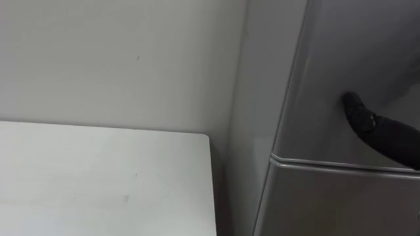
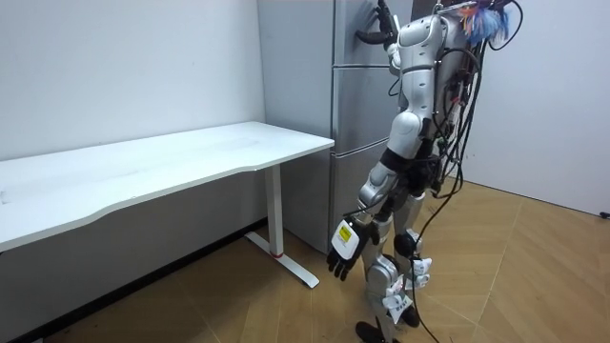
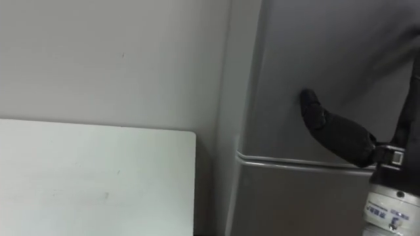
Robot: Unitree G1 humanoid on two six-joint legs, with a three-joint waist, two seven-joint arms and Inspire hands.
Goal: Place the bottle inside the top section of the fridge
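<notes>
Right hand [image 3: 323,123] | fingers straight, flat on upper fridge door [image 3: 328,46] | left hand [image 2: 343,250] hangs relaxed

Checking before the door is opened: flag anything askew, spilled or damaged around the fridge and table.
Nothing stands out. The fridge stands square with all three doors shut, and the white table is level, with no spill or dent visible. The right hand touches the upper door; the left hand hangs empty.
</notes>
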